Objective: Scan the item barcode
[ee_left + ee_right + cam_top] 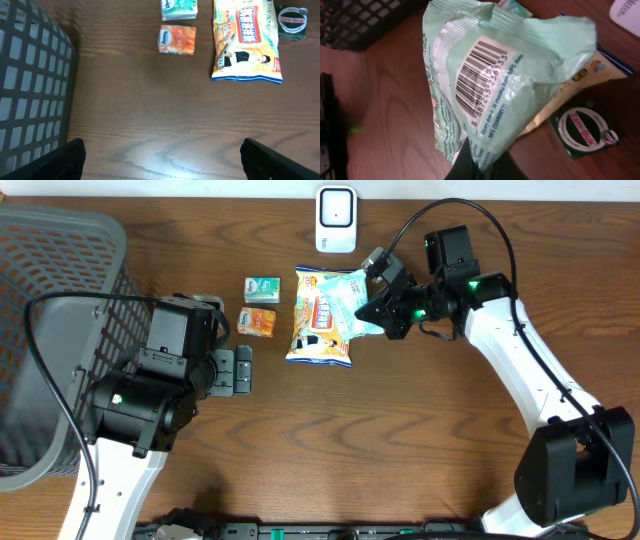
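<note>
The right jaws are clenched on the green packet, lifted with its barcode exposed; the left jaws hang released. Next, I judge, that barcode must face the white scanner.

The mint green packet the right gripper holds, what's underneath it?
The yellow snack bag lies on the table below the green packet, with a Zam-Buk tin beside it. From overhead the packet hides part of the bag, so anything else there cannot be seen.

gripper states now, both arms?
Left gripper: open, holding nothing.
Right gripper: closed on the green packet.
</note>
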You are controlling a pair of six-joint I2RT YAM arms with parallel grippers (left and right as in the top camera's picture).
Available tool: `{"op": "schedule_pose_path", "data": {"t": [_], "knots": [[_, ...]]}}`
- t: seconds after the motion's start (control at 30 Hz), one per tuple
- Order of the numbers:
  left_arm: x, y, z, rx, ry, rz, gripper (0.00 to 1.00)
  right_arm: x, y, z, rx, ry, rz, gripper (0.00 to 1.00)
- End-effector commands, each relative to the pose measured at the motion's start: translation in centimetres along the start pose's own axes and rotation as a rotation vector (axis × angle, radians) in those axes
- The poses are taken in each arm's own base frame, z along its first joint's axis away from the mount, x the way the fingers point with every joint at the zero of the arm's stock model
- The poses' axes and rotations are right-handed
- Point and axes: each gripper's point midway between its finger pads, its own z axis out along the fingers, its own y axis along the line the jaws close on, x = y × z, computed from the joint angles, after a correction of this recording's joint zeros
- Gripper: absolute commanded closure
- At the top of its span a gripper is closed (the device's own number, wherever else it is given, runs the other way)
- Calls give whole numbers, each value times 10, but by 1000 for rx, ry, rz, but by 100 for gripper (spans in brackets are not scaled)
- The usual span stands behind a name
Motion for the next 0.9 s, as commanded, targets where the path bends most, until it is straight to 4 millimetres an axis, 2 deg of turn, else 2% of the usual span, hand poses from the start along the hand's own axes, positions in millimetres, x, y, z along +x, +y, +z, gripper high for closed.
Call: {"op": "schedule_pose_path", "data": {"t": [0.0,0.6,0.73,0.87], "knots": [[-3,1,-2,-5,-6,1,2,-10,1,-7,31,-14,-26,99],[-3,1,-2,-5,-6,1,2,-6,-2,-7,47,0,-20,99],[-3,1,-2,-5,-6,1,2,10,-23,-10,179,81,0,99],[-3,1,-2,-5,-6,1,2,30,-60,-24,410,184,57,99]]}}
